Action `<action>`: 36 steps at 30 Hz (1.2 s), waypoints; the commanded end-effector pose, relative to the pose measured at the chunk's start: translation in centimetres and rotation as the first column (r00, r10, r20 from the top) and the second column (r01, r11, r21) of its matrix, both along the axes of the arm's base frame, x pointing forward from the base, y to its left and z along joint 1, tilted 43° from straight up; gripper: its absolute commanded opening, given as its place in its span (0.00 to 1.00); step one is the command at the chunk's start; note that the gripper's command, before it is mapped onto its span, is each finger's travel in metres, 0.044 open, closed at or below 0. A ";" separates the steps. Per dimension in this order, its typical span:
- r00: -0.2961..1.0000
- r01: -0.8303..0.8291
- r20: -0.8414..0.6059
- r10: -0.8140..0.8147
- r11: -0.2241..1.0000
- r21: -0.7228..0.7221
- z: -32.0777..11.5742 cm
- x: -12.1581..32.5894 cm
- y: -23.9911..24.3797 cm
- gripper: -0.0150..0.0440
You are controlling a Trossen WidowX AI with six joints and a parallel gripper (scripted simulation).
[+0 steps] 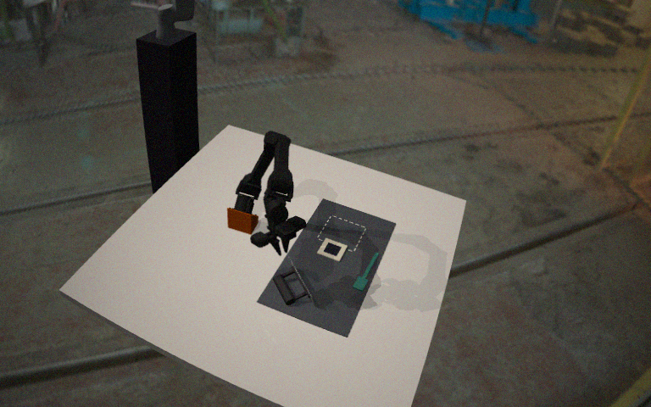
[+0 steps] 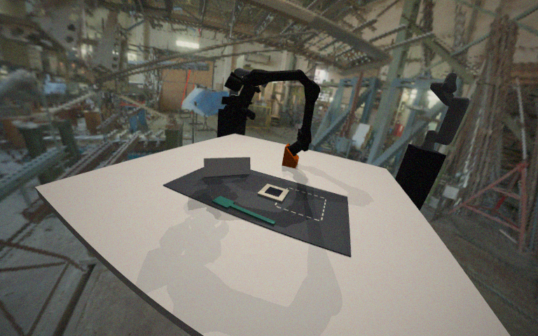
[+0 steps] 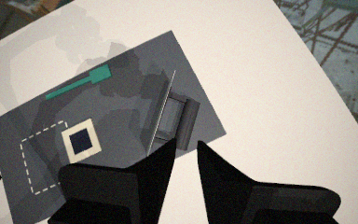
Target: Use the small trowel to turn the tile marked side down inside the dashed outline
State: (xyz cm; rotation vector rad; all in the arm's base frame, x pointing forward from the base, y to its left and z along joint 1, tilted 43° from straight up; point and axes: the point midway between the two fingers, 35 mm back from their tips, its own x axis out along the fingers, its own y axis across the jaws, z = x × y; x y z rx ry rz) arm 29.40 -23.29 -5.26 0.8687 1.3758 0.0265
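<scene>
The tile (image 1: pixel 332 249) (image 2: pixel 273 192) (image 3: pixel 81 141), cream with a dark square facing up, lies flat on the dark mat (image 1: pixel 336 319) (image 2: pixel 337 242) (image 3: pixel 205 119). It overlaps one edge of the dashed outline (image 1: pixel 331 216) (image 2: pixel 325 199) (image 3: pixel 20 142); most of it is outside. The green trowel (image 1: pixel 360 281) (image 2: pixel 224 201) (image 3: pixel 100 74) lies flat near the mat's long edge, apart from the tile. My gripper (image 1: pixel 283 253) (image 3: pixel 186 143) points down, high above the table beside the mat. Its fingers are partly open with nothing between them, away from the trowel.
A dark upright panel with a barred frame (image 1: pixel 284 290) (image 2: pixel 226 166) (image 3: pixel 188 123) stands on the mat at the end away from the outline. An orange block (image 1: pixel 241 220) (image 2: pixel 290 157) sits at my arm's base. A black pillar (image 1: pixel 168 110) (image 2: pixel 420 174) stands beyond the table.
</scene>
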 end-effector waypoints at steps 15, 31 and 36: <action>0.920 0.002 -0.384 0.074 0.981 0.195 -5.4 -6.1 8.6 0.42; 0.921 0.002 -0.383 0.074 0.981 0.196 -5.1 -4.6 10.7 0.42; 0.921 0.002 -0.382 0.075 0.980 0.197 -5.1 -4.2 11.4 0.42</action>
